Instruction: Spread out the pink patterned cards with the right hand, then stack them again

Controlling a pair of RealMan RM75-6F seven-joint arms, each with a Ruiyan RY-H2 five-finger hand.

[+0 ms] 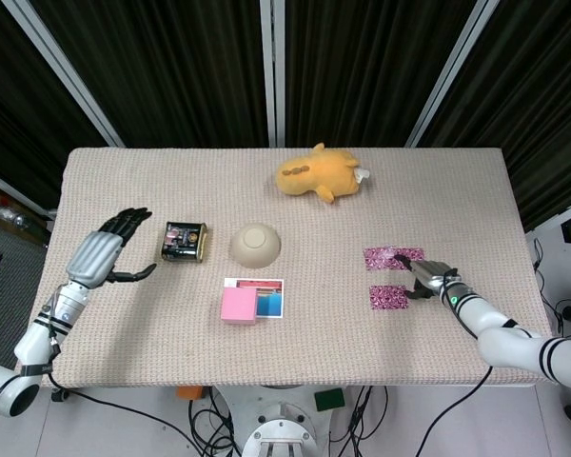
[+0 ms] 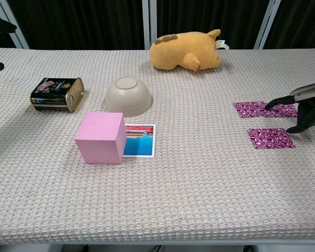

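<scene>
On the mat, my right hand [image 1: 426,279] sits by three pink cards [image 2: 271,138].
Its fingers are nearly closed, touching the cards; the chest view cuts it off.

Behind the counter [image 1: 295,362], black pleated curtains [image 1: 362,67] hang wall to wall, split by pale metal frame bars [image 1: 271,71], some upright, some slanting. A beige waffle-weave cloth covers the whole counter top. Grey floor [image 1: 5,248] shows on either side, with black cables [image 1: 552,286] trailing at the right. Light falls even and soft, shadows faint.
</scene>
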